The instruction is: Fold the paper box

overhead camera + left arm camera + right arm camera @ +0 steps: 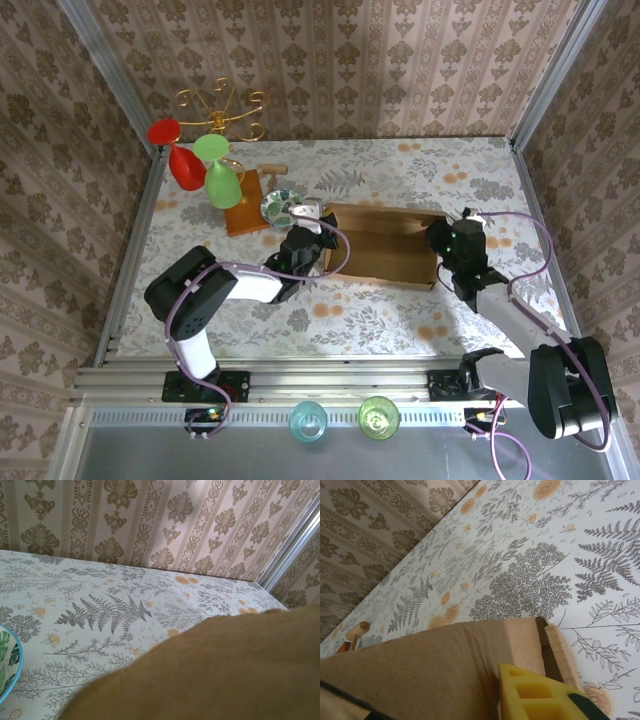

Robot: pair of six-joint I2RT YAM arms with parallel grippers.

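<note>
The paper box (385, 247), plain brown cardboard with its walls raised, lies in the middle of the flowered table. My left gripper (303, 222) is at the box's left end. In the left wrist view a blurred cardboard flap (220, 670) lies over the fingers and hides them, so a hold on it cannot be made out. My right gripper (447, 243) is at the box's right end. In the right wrist view its yellow finger (535, 695) presses against an upright cardboard wall (445, 665), with the other finger hidden behind that wall.
An orange-brown wooden board (243, 212) with a peg and a green-patterned plate (283, 207) sit just left of the box. A red glass (178, 160), a green glass (221, 178) and a gold rack (222, 105) stand at the back left. Two glasses (308, 421) stand at the near rail.
</note>
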